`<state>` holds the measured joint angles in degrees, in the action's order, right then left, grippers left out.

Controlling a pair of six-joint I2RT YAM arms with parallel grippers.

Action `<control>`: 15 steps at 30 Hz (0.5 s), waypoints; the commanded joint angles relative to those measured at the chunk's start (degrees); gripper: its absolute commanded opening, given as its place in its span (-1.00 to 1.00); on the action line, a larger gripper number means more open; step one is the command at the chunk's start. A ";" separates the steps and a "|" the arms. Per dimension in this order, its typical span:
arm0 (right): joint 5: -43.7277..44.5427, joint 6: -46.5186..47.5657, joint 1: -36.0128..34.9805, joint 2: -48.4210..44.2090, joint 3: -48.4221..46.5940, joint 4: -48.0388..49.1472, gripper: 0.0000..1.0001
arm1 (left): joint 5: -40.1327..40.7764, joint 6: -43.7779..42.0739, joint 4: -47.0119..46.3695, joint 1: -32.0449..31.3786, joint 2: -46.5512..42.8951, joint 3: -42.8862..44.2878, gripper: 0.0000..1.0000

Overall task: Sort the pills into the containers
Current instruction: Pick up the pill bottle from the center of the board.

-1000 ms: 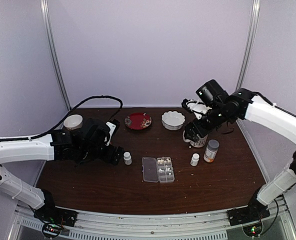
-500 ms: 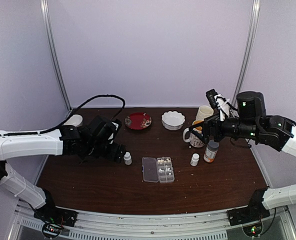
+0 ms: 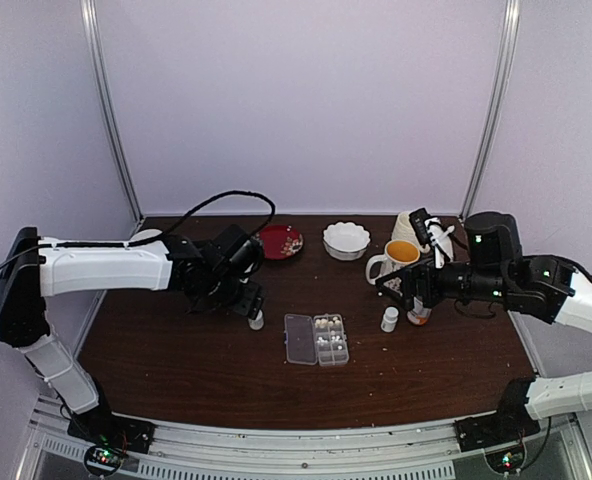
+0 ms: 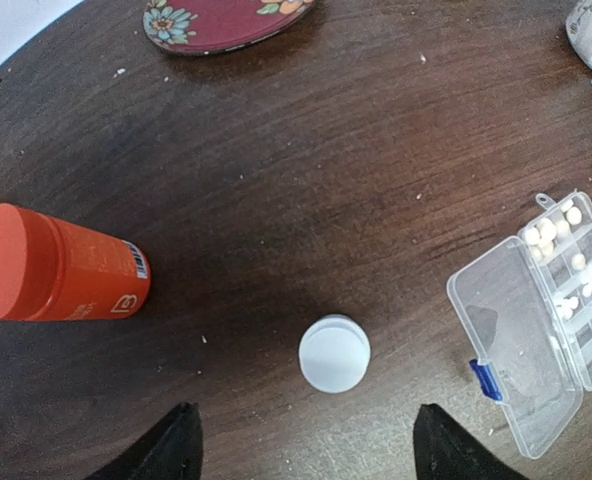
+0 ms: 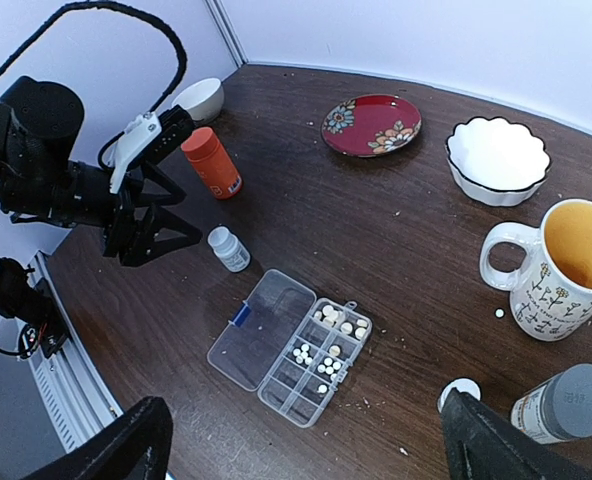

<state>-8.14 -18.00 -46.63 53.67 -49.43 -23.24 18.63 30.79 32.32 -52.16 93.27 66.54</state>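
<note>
Our pill box lies open in the middle of the counter, with bare wood down to the near edge. White pills sit in its cells. Our left hand is spread wide and holds nothing, with a small white bottle just ahead. Our right hand is wide open too, holding nothing.

Soft, even light came from overhead; the pale walls were bright, the dark table dim, with a dull sheen in the left wrist view. Shadows were short and faint. The top view seemed slightly soft.
</note>
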 commanded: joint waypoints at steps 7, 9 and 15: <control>-0.34 -1.01 -0.47 -1.07 2.14 3.88 0.93 | -4.39 0.06 3.63 1.65 7.22 6.20 0.28; -0.42 -0.95 -0.48 -0.82 2.23 3.90 0.93 | -4.40 0.17 4.18 1.70 8.13 6.95 0.22; -0.50 -0.68 -0.73 -0.18 2.50 3.94 0.93 | -4.22 0.33 4.83 2.06 9.32 7.95 0.05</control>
<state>-8.16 -18.46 -46.83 53.25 -47.59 -20.93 15.11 30.98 36.34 -50.85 102.08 72.31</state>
